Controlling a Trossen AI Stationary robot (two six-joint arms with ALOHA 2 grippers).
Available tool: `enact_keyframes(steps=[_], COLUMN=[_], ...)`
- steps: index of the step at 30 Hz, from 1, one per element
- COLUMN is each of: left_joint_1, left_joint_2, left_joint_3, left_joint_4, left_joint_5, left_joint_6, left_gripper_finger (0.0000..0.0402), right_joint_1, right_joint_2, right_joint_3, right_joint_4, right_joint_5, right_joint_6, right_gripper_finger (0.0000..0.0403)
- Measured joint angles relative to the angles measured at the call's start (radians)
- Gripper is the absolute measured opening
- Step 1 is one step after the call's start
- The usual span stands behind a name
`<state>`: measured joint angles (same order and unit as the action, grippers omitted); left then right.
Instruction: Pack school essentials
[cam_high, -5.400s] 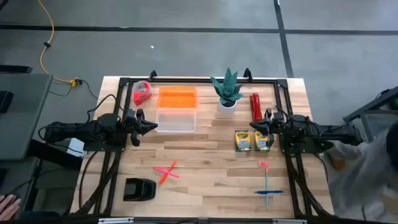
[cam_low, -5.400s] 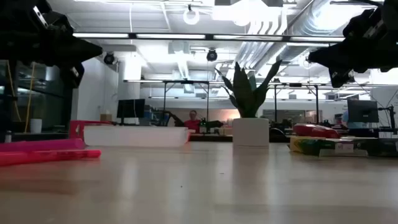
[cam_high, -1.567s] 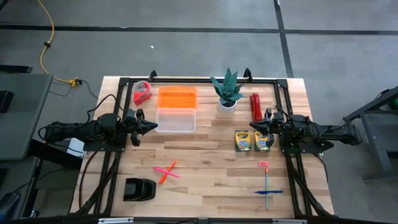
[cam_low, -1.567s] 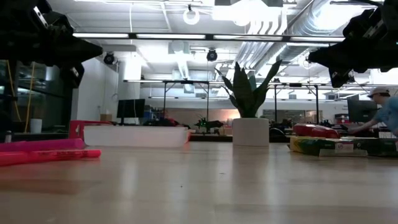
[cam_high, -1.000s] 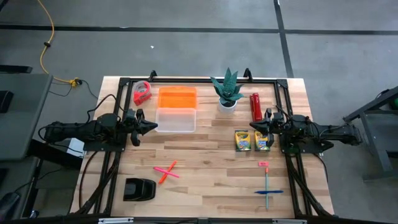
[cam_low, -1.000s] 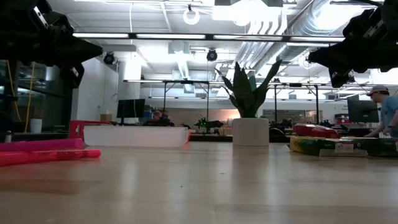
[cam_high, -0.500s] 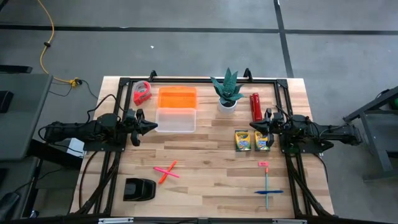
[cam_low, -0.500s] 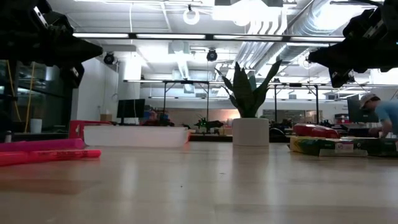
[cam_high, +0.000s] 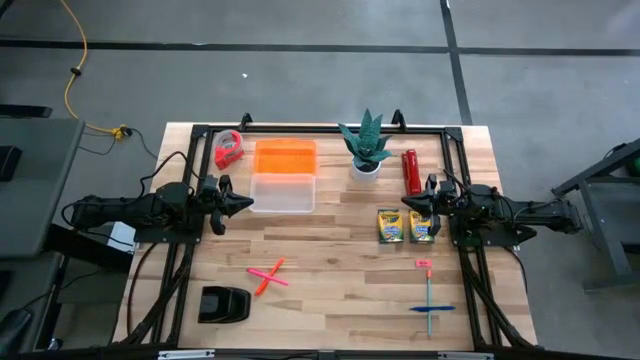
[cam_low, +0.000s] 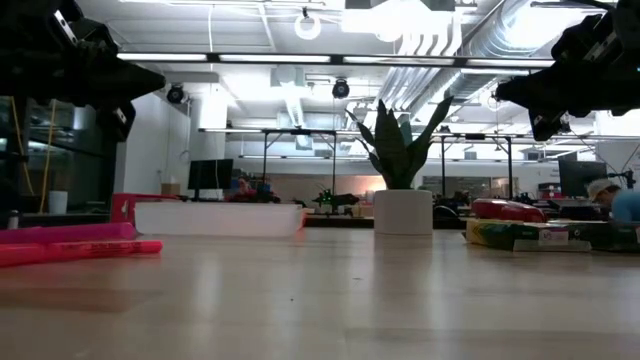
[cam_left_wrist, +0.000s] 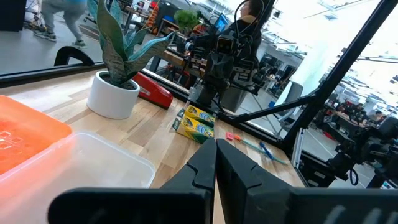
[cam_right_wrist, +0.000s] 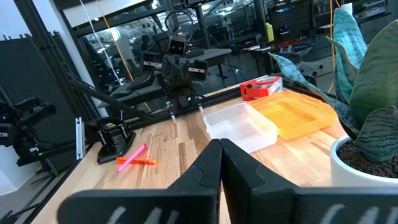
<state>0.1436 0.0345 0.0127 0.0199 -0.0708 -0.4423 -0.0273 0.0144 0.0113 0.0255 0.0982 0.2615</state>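
Two yellow-and-green crayon boxes (cam_high: 390, 226) (cam_high: 421, 227) lie flat, right of the table's centre. Just above their far-right corner hangs my right gripper (cam_high: 408, 205), shut and empty. A pink and an orange stick (cam_high: 267, 277) lie crossed at the near left. A tiny pink eraser (cam_high: 423, 264), a teal pencil (cam_high: 429, 300) and a blue pen (cam_high: 433, 309) lie at the near right. My left gripper (cam_high: 245, 203) hovers shut and empty at the left edge of a clear container (cam_high: 283, 192). From the left wrist, the gripper (cam_left_wrist: 216, 146) points at the crayon boxes (cam_left_wrist: 196, 121).
An orange lid (cam_high: 285, 157) lies just beyond the clear container. A potted plant (cam_high: 366, 150), a red stapler (cam_high: 410, 171) and a red tape dispenser (cam_high: 228, 150) stand along the far edge. A squat black object (cam_high: 224, 304) sits near left. Bare wood shows mid-table.
Both arms and everything on the table have stayed where they were. Only people in the room around the table have moved about.
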Motion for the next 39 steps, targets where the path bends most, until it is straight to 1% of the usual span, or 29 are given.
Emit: enact_keyframes(steps=[8, 9, 11, 13, 14, 17, 19, 23, 25, 27, 29, 33, 37, 38, 39], left_joint_1=[0.0, 0.0, 0.0, -0.001, -0.001, -0.001, -0.001, -0.002, -0.01, -0.034, -0.071, -0.145, -0.197, -0.206, -0.215], left_joint_2=[0.0, 0.001, 0.009, 0.035, 0.054, 0.149, 0.244, 0.466, 0.569, 0.665, 0.738, 0.839, 0.901, 0.909, 0.914], left_joint_3=[0.0, -0.001, -0.001, 0.008, 0.027, 0.143, 0.245, 0.46, 0.541, 0.598, 0.632, 0.669, 0.697, 0.701, 0.704], left_joint_4=[0.005, 0.03, 0.143, 0.264, 0.276, 0.204, 0.091, -0.169, -0.3, -0.371, -0.399, -0.382, -0.365, -0.352, -0.343], left_joint_5=[-0.002, -0.013, -0.027, -0.004, 0.011, 0.034, 0.065, 0.169, 0.212, 0.224, 0.224, 0.202, 0.128, 0.117, 0.103], left_joint_6=[0.0, -0.002, -0.035, -0.045, -0.045, -0.029, 0.013, 0.103, 0.129, 0.144, 0.159, 0.19, 0.146, 0.133, 0.121], left_gripper_finger=[0.0, 0.0, 0.0, 0.0, 0.0, 0.0, 0.0, 0.0, 0.0, 0.0, 0.0, 0.0, 0.0, 0.0, 0.0], right_joint_1=[0.0, 0.0, 0.0, 0.0, 0.0, 0.0, 0.0, 0.0, 0.0, 0.0, 0.0, 0.0, 0.0, 0.0, 0.0], right_joint_2=[0.0, 0.0, 0.0, 0.0, 0.0, 0.0, 0.0, 0.0, 0.0, 0.0, 0.0, 0.0, 0.0, 0.0, 0.0], right_joint_3=[0.0, 0.0, 0.0, 0.0, 0.0, 0.0, 0.0, 0.0, 0.0, 0.0, 0.0, 0.0, 0.0, 0.0, 0.0], right_joint_4=[0.0, 0.0, 0.0, 0.0, 0.0, 0.0, 0.0, 0.0, 0.0, 0.0, 0.0, 0.0, 0.0, 0.001, 0.006], right_joint_5=[0.0, 0.0, 0.0, 0.0, 0.0, 0.0, 0.0, 0.0, 0.0, 0.0, 0.0, 0.0, 0.0, 0.0, 0.0], right_joint_6=[0.0, 0.0, 0.0, 0.0, 0.0, 0.0, 0.0, 0.0, 0.0, 0.0, 0.0, 0.0, 0.003, 0.025, 0.084], right_gripper_finger=[0.0, 0.0, 0.0, 0.0, 0.0, 0.0, 0.0, 0.0, 0.0, 0.0, 0.0, 0.0, 0.0, 0.0, 0.0])
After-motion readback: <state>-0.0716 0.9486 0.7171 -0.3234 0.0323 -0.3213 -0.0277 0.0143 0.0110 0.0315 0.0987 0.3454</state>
